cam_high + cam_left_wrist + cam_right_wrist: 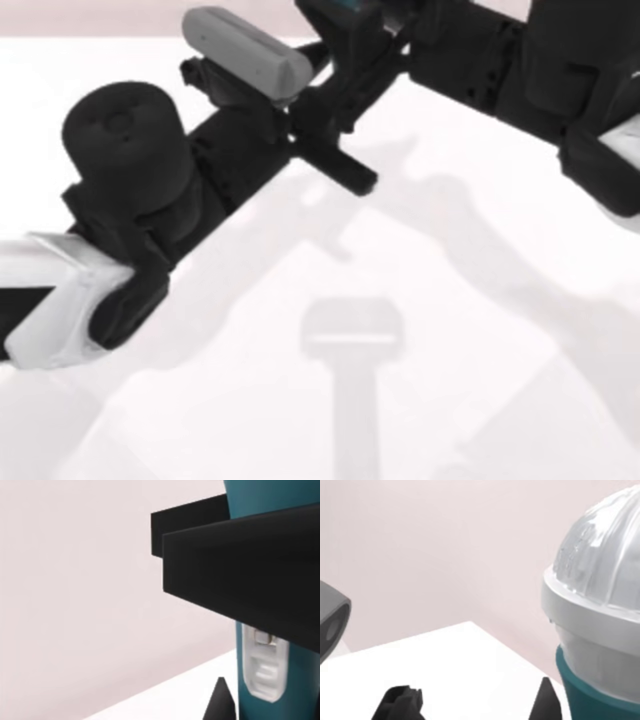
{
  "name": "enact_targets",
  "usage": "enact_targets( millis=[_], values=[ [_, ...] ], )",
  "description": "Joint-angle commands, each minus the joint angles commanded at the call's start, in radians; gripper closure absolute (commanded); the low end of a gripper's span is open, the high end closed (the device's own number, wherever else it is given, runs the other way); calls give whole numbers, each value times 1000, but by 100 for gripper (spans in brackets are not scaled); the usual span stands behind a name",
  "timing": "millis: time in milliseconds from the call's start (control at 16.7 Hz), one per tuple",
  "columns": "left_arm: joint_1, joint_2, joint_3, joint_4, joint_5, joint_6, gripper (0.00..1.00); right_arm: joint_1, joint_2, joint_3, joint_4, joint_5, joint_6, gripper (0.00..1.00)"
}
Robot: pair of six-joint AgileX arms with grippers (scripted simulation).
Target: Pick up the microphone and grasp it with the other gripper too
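Left gripper (335, 125) and right gripper (360, 60) meeting high over the table's (450, 330) far edge. Black fingers (240, 570) clamped across the upright teal microphone (260, 680) above its white switch. Whose fingers, and each gripper's state, cannot tell.

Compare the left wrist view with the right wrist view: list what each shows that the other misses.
Only the left wrist view shows the microphone's white switch strip and the black fingers of a pincer crossing its teal body. Only the right wrist view shows the microphone's white-silver rounded head and a grey block at the picture's edge. Both share the teal body, the white table and the pale wall behind it.
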Motion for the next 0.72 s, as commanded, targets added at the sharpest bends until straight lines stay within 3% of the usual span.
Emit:
enact_targets(
  millis=[120, 180, 660, 720],
  values=[
    [0, 0, 0, 0, 0, 0, 100, 0, 0, 0, 0, 0, 0, 98],
    [0, 0, 0, 0, 0, 0, 100, 0, 0, 0, 0, 0, 0, 100],
    [0, 0, 0, 0, 0, 0, 100, 0, 0, 0, 0, 0, 0, 100],
    [0, 0, 0, 0, 0, 0, 92, 0, 0, 0, 0, 0, 0, 100]
  ],
)
